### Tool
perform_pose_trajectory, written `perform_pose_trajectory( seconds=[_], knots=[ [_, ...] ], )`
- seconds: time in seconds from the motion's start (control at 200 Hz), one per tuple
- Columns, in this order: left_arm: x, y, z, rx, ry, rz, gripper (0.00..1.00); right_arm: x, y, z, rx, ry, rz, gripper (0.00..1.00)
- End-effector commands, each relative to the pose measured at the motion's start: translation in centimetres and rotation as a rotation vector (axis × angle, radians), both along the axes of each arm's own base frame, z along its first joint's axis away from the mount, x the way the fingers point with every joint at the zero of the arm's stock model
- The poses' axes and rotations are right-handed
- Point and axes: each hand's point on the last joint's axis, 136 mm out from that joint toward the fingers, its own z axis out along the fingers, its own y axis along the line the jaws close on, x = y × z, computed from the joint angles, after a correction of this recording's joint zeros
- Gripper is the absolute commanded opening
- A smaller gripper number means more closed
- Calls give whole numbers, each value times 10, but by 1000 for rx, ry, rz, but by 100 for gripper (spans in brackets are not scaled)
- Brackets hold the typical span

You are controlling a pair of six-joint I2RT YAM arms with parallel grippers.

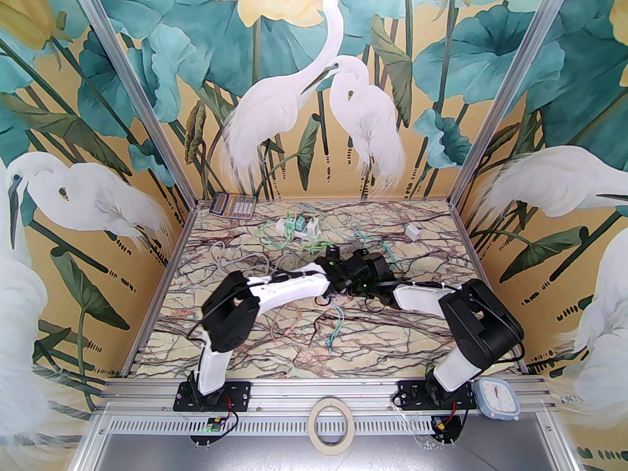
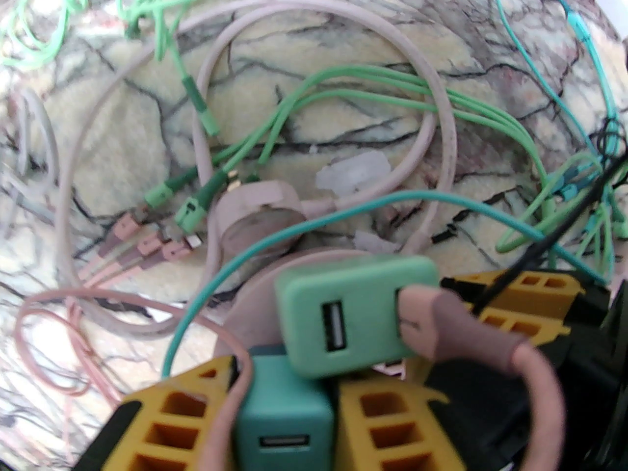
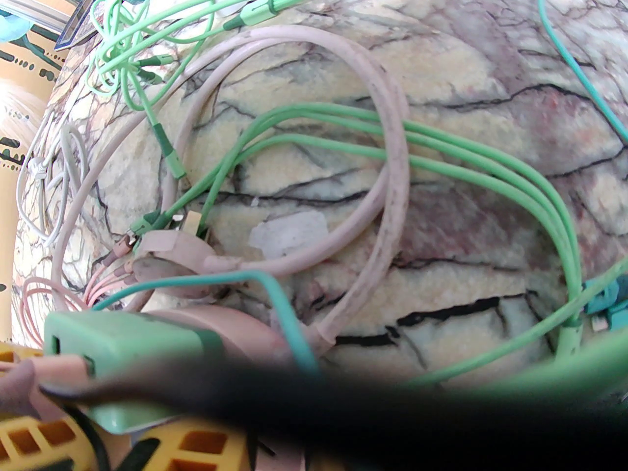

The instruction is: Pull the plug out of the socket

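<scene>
The socket is a light green USB adaptor raised above the middle of the table. A pink plug sits in its right-hand port, and its left port is bare. My left gripper is shut on a teal adaptor that presses against the green one from below. My right gripper reaches in from the right with its yellow fingers behind the pink plug. In the top view both wrists meet and hide the adaptors.
Loose pink, green and teal cables loop over the marble table under the grippers, with a round pink cable hub. At the back are a calculator, a power strip with adaptors and a white adaptor.
</scene>
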Motion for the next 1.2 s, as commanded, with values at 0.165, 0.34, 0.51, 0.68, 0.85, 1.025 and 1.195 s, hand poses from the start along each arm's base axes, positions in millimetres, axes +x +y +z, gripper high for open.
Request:
perform_pose_trajectory(
  seconds=[0.165, 0.34, 0.51, 0.68, 0.85, 1.025, 1.195],
  knots=[
    [-6, -25, 39, -366, 59, -31, 19, -42, -35, -65, -210, 197, -19, 24],
    [-12, -36, 27, -241, 57, -69, 19, -41, -34, -65, -211, 195, -16, 24],
    [-20, -54, 18, 3, 19, -145, 18, -42, -33, -68, -215, 204, -8, 24],
    [-22, -61, 16, -2, 10, -158, 18, -42, -33, -67, -218, 202, -10, 24],
    [-15, -51, 25, -212, 63, -99, 18, -42, -32, -67, -219, 199, -6, 24],
    [-8, -33, 36, -452, 106, -21, 19, -42, -32, -66, -218, 197, -6, 24],
    [-8, -32, 30, -384, 106, -28, 19, -43, -32, -66, -220, 198, -5, 24]
  ],
)
